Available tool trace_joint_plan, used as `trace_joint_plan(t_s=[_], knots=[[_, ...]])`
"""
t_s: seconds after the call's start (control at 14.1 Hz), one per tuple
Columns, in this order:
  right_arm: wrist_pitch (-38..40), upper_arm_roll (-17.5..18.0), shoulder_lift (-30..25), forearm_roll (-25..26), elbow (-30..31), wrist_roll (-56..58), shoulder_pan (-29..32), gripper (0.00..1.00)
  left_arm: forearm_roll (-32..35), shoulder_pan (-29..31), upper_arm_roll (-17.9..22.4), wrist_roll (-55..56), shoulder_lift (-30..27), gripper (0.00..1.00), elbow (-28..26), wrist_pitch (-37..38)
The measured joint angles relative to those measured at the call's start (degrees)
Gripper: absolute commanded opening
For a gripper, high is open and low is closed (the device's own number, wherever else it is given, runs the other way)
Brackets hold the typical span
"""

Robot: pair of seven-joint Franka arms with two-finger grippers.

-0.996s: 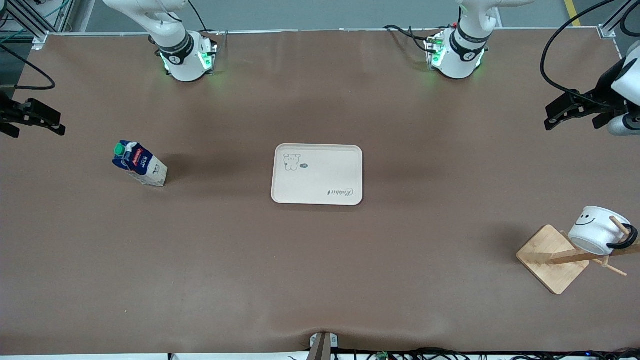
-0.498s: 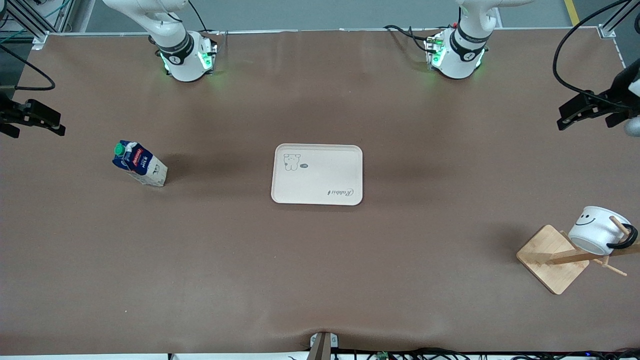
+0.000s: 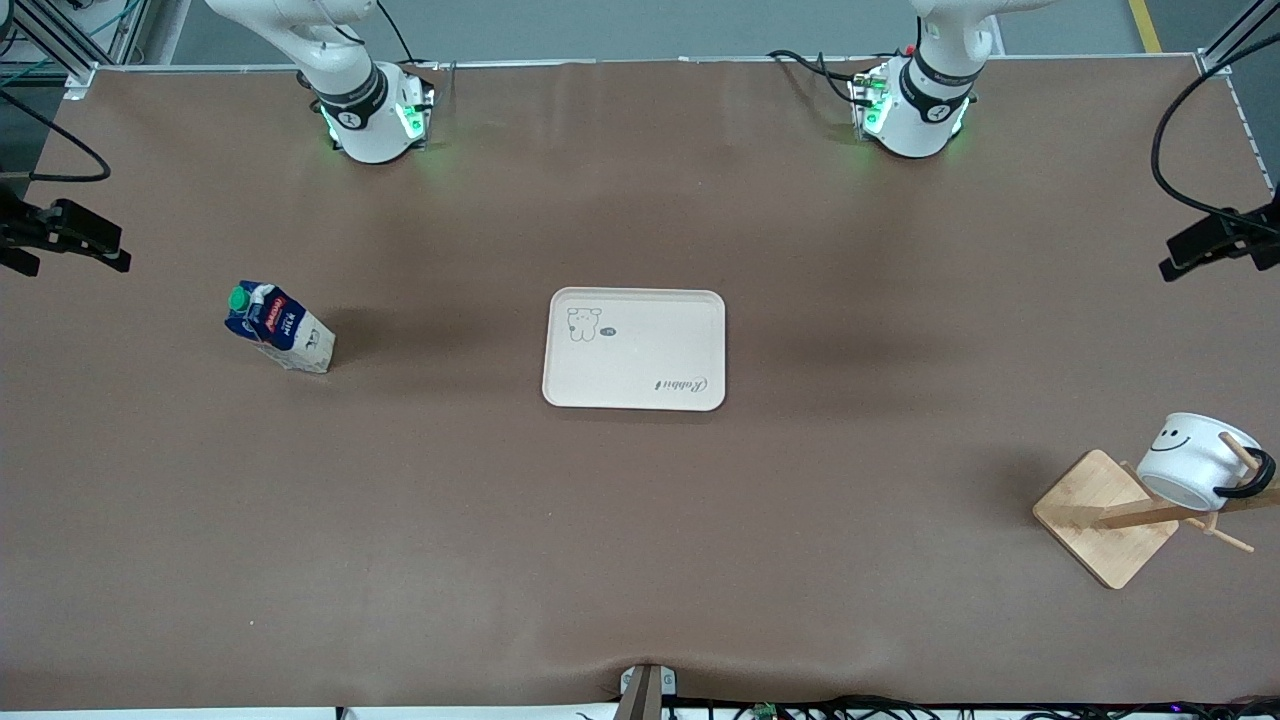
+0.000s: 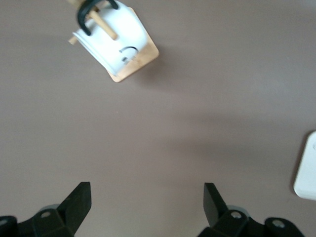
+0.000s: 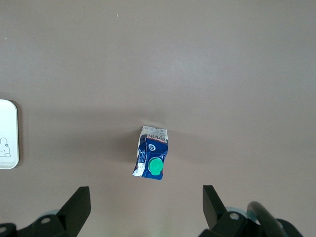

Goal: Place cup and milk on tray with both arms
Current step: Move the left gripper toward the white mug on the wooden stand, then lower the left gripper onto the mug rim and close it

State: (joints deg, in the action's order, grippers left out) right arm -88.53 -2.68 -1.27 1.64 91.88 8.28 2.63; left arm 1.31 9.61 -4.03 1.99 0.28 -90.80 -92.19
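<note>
The cup (image 3: 1195,458) hangs on a wooden rack (image 3: 1108,518), nearest the front camera, well apart from the left tool (image 3: 1205,246), which hovers spread and empty. The tray (image 3: 634,349) lies mid-surface. The milk (image 3: 279,328) stands near the right tool (image 3: 75,240), also spread.

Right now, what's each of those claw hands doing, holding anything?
Left gripper: open, holding nothing, up over bare table near the cup.
Right gripper: open, holding nothing, above the milk.
</note>
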Motion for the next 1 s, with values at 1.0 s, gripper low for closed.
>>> trace_joint_plan(t_s=[1.0], knots=[[0.02, -0.14, 0.16, 0.0, 0.0, 0.0, 0.12, 1.0, -16.88, 11.91, 0.14, -9.94, -4.9, 1.0, -24.01, -34.05]])
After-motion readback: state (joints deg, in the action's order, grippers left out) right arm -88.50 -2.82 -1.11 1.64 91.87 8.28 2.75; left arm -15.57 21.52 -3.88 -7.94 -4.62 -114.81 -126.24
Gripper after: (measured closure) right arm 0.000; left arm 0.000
